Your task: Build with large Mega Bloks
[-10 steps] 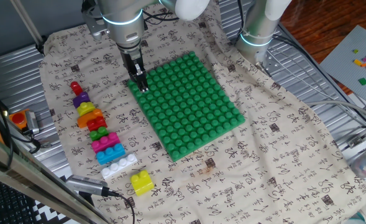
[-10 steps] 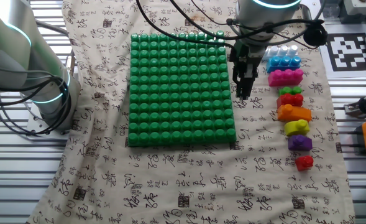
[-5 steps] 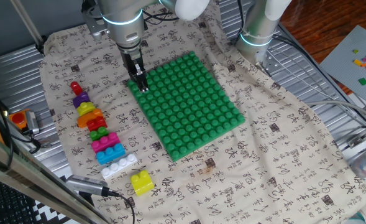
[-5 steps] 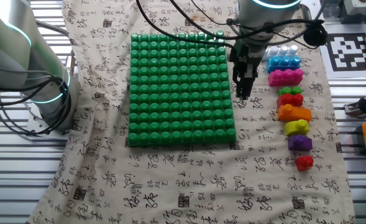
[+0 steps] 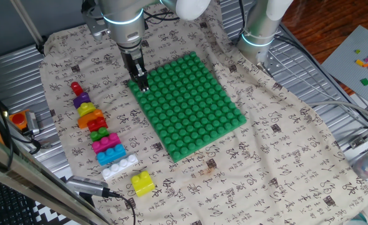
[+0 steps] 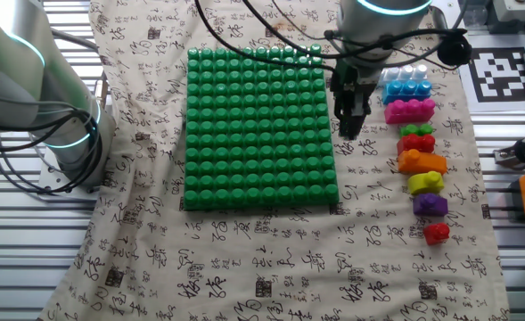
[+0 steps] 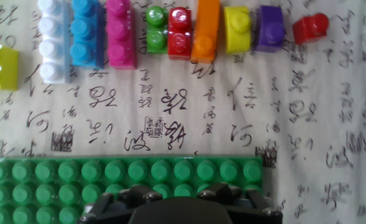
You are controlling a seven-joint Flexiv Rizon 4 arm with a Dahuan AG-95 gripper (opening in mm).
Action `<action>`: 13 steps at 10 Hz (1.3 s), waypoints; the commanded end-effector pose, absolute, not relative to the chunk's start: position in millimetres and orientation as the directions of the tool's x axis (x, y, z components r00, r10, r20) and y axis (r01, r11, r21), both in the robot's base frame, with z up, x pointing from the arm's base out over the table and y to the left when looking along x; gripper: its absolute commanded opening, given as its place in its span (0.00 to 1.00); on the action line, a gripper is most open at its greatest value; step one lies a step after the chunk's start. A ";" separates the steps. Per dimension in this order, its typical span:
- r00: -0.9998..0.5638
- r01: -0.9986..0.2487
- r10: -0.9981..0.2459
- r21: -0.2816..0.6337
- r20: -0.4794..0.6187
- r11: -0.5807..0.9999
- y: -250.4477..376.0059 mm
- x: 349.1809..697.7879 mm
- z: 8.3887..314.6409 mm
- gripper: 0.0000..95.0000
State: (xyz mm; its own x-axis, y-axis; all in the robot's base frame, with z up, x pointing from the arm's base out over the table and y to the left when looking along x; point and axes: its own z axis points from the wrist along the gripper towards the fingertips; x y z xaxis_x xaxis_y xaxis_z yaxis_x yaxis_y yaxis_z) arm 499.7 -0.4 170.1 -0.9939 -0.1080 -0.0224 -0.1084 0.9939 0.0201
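Robot gripper (image 5: 142, 86) poised at the green baseplate (image 5: 190, 106) edge, upper centre of frame, jaw state impossible to tell, nothing visibly held, Mega Bloks (image 5: 100, 134) lined up on patterned cloth (image 5: 283, 150) at left, yellow brick (image 5: 142, 183) apart below.

Under my hand the only writing I can see is on the tablecloth (image 7: 170, 124): black brush-style characters, Chinese in look, printed all over the beige fabric, none of which I can read out with certainty. At the table's far corner in the other fixed view sits a black-and-white square fiducial marker (image 6: 510, 75), a coded pattern rather than letters. I find no brand, label or number on anything else.
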 end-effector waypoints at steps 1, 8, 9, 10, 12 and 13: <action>-0.976 -0.216 -0.215 0.036 -0.045 0.976 0.0 500.0 170.0 0.00; -0.976 -0.218 -0.217 0.025 -0.033 0.976 0.0 500.0 170.0 0.00; -0.978 -0.206 -0.206 0.015 -0.030 0.978 -0.1 500.1 169.8 0.00; -0.982 -0.186 -0.186 0.007 -0.027 0.983 -1.4 501.1 168.8 0.00; -0.984 -0.178 -0.178 0.006 -0.022 0.984 -14.2 505.7 163.9 0.00; -0.984 -0.180 -0.180 0.007 -0.019 0.984 -27.7 512.2 162.6 0.00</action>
State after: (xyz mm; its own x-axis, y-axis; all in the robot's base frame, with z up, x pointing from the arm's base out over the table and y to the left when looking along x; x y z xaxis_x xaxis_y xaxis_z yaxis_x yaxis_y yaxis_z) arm 511.2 -27.2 162.6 -0.9836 -0.1789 -0.0230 -0.1790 0.9838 0.0040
